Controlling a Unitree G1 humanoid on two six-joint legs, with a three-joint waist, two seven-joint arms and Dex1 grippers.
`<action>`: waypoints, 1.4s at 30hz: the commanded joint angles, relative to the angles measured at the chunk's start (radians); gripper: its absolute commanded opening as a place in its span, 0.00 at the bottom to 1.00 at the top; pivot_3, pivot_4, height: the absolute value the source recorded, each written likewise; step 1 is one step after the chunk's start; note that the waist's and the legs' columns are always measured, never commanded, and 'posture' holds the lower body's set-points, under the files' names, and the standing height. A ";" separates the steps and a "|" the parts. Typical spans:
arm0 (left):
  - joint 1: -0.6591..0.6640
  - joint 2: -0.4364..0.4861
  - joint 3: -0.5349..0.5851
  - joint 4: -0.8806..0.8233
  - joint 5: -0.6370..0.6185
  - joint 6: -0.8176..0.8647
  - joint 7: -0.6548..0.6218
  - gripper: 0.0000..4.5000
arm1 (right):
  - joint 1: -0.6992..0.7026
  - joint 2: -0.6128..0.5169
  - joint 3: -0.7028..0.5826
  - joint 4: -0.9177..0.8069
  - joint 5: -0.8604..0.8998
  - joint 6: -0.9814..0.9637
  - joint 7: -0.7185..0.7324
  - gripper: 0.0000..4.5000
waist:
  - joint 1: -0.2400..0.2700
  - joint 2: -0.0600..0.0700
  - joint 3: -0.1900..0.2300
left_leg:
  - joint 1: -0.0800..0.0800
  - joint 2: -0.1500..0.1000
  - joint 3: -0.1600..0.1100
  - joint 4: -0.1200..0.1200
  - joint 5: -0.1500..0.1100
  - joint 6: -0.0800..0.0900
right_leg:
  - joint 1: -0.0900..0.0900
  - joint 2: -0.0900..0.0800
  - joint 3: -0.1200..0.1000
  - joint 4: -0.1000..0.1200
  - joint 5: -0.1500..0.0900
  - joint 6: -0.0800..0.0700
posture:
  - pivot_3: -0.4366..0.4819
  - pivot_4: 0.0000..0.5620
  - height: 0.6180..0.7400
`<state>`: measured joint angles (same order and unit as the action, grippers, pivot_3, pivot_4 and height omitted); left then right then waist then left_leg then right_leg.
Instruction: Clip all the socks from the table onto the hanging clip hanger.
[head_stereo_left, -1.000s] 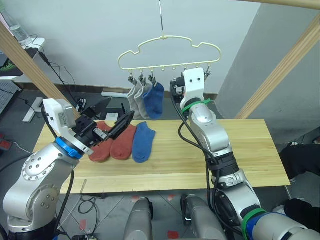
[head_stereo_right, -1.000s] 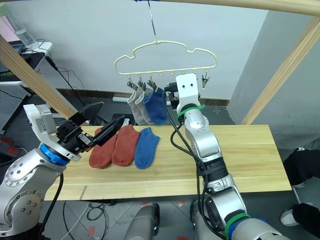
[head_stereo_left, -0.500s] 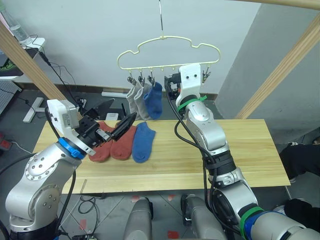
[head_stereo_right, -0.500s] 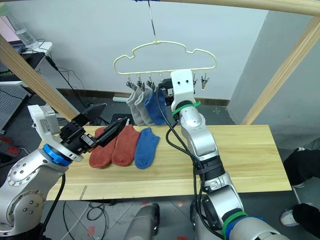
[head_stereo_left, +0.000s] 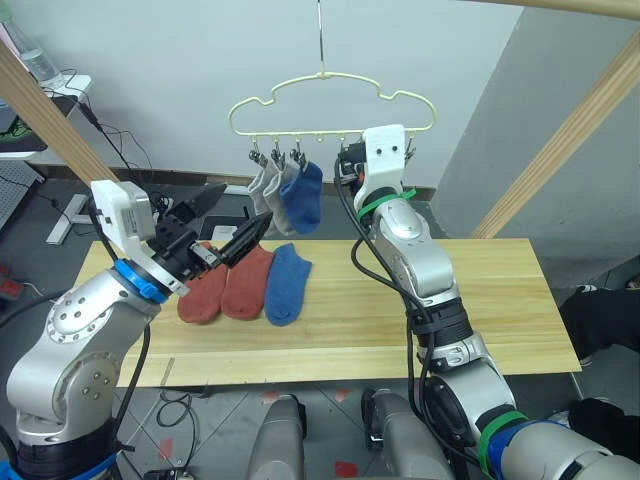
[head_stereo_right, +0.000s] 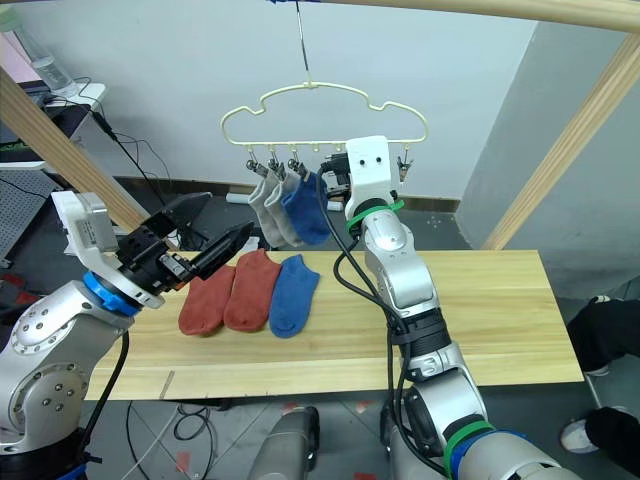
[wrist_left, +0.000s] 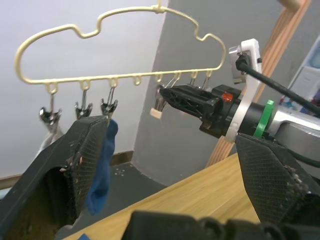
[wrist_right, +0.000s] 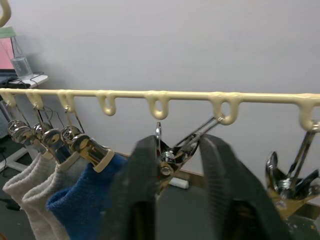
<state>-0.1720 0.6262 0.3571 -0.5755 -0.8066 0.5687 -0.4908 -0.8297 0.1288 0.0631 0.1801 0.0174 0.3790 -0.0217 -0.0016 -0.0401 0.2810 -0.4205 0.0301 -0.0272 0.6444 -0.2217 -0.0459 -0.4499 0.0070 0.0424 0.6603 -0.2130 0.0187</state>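
The right gripper (wrist_right: 172, 165) pinched a free clip (wrist_right: 176, 150) on the hanger (head_stereo_left: 330, 95); the left gripper (head_stereo_left: 222, 222) hovered spread and empty (three socks waited below), so a sock pickup seemed next.

Light wooden table (head_stereo_left: 480, 300) carried three socks flat, side by side: two rust-red socks (head_stereo_left: 225, 288), apparently touching, and one blue sock (head_stereo_left: 287, 283).

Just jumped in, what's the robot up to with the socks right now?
Two grey socks and one blue sock already hang from the pale-yellow clip hanger. The right gripper is pinching a free silver clip. The left gripper hovers open and empty above two rust-red socks and a blue sock on the wooden table.
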 joint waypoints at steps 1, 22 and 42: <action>-0.009 0.005 -0.001 -0.011 -0.005 0.002 0.008 1.00 | -0.022 0.021 -0.003 -0.028 0.010 -0.024 -0.004 0.29 | 0.000 0.000 0.000 | 0.000 0.000 0.000 0.000 0.000 0.000 | 0.000 0.000 0.000 0.000 0.000 0.000 | 0.62 0.44 1.00; -0.118 0.004 -0.043 -0.017 -0.021 0.079 0.073 1.00 | -0.016 0.021 -0.007 -0.043 0.026 -0.020 -0.004 0.01 | 0.000 0.000 0.000 | 0.000 0.000 -0.001 0.000 0.000 0.000 | 0.000 0.000 0.000 0.000 0.000 0.000 | 0.61 0.42 1.00; 0.124 0.051 -0.039 0.078 0.082 0.016 -0.078 1.00 | -0.097 -0.365 -0.051 -0.117 0.310 0.375 0.546 0.00 | 0.000 0.002 0.001 | 0.000 0.000 0.000 0.000 0.000 0.000 | 0.000 0.000 0.000 0.000 0.000 0.000 | 0.59 0.48 1.00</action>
<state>-0.0487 0.6694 0.3172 -0.4946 -0.7463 0.6135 -0.5453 -0.9042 -0.2289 0.0162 0.1103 0.2707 0.7021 0.4467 -0.0016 -0.0382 0.2822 -0.4201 0.0301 -0.0270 0.6439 -0.2218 -0.0456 -0.4499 0.0071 0.0423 0.6600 -0.2136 0.0178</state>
